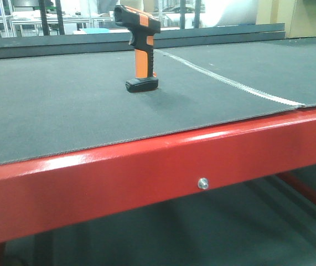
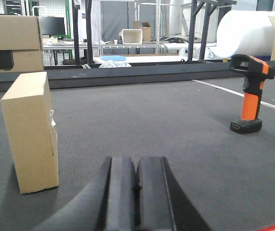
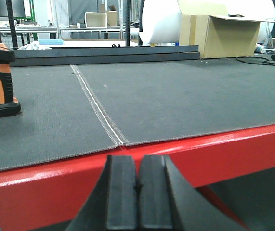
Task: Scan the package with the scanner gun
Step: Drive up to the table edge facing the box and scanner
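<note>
On the dark woven surface [image 2: 151,110], a tan cardboard box [image 2: 31,134] and an orange pistol-shaped scanner [image 2: 249,106] stand upright, well apart. The left gripper [image 2: 137,192] and right gripper [image 3: 138,192] sit low and level, jaws pressed together, empty.

— Left gripper [image 2: 137,185]: what lies ahead of the fingers?
— Open mat [image 2: 151,115] straight ahead. The package [image 2: 31,132] stands upright ahead-left and the scanner gun [image 2: 250,94] upright ahead-right, with a wide lane between them.
— Right gripper [image 3: 137,185]?
— The red table edge [image 3: 200,144] runs crosswise just beyond the fingers. Past it is open mat, with the scanner gun far left.
</note>
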